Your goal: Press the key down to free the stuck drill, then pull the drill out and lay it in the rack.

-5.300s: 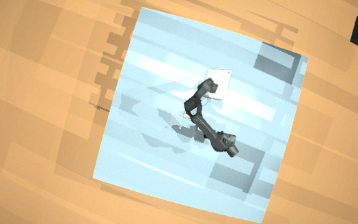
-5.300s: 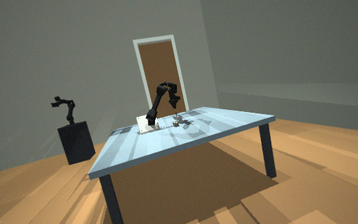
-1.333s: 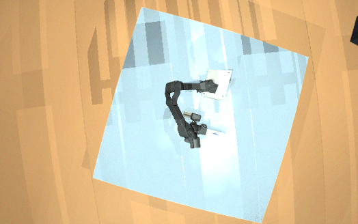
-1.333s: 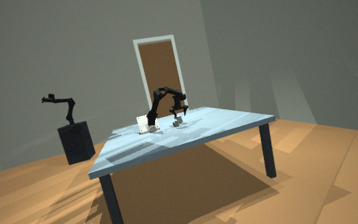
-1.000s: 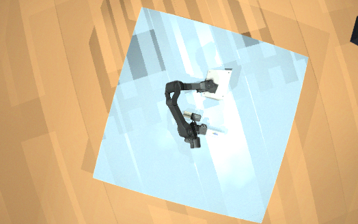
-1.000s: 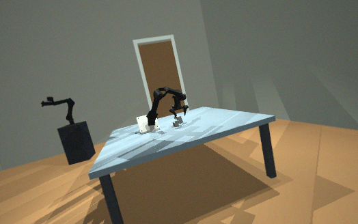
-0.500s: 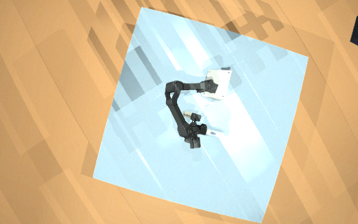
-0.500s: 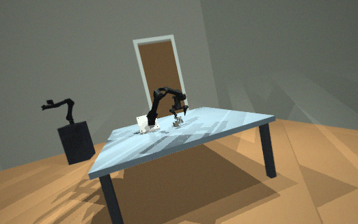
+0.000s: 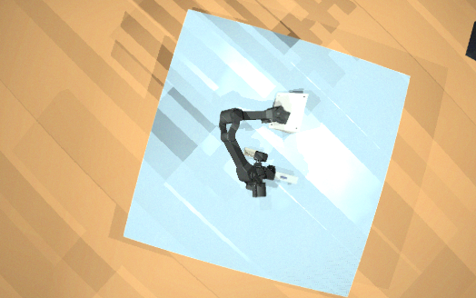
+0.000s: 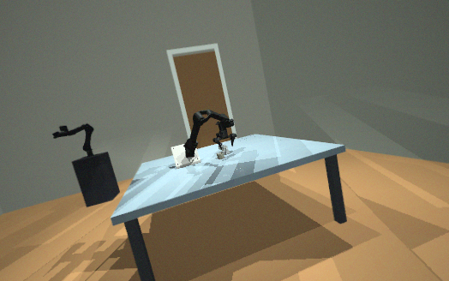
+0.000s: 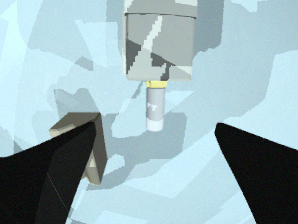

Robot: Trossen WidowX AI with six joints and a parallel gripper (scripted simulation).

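My gripper (image 9: 266, 163) (image 10: 225, 143) (image 11: 157, 128) is open and empty above the table. A pale grey block (image 11: 160, 47) (image 9: 292, 178) stands at the top of the wrist view, beyond the fingertips. From its near end sticks a slim grey rod (image 11: 155, 102) with a yellow collar and a white tip, apparently the drill. The rod's tip shows midway across the gap between the fingers, below them. A tan-brown angular piece (image 11: 101, 150) (image 9: 249, 151) (image 10: 220, 155), perhaps the rack, is partly hidden by the left finger. I cannot make out the key.
The arm's white base plate (image 9: 298, 109) (image 10: 180, 155) stands on the pale blue table (image 9: 218, 200) (image 10: 300, 147). Patchy shadows and glare cross the table top. A second black arm (image 10: 88, 139) stands on a dark pedestal (image 10: 96, 180) away from the table.
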